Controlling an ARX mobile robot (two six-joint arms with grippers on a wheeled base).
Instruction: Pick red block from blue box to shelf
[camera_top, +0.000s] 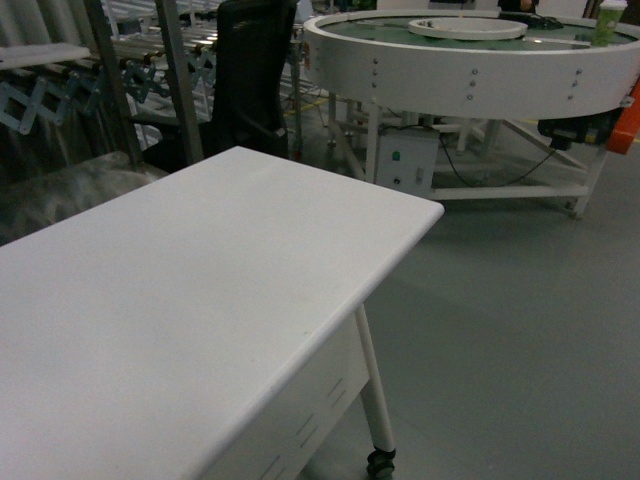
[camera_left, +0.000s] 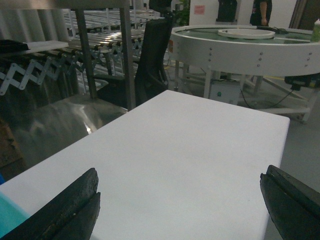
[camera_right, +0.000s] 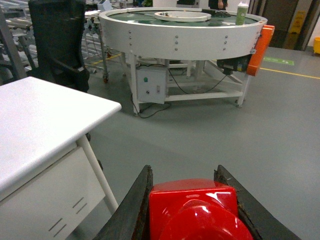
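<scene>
Gripping red block (camera_right: 192, 210) over floor, left fingers (camera_left: 65, 210) spread above table (camera_left: 200, 150)

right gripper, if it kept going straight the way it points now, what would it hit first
Likely the round conveyor: the right gripper, shut on the red block, points past the white table's corner. Depth is unclear.

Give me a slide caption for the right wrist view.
Right end effector grips the red block above grey floor, beside the white table.
</scene>
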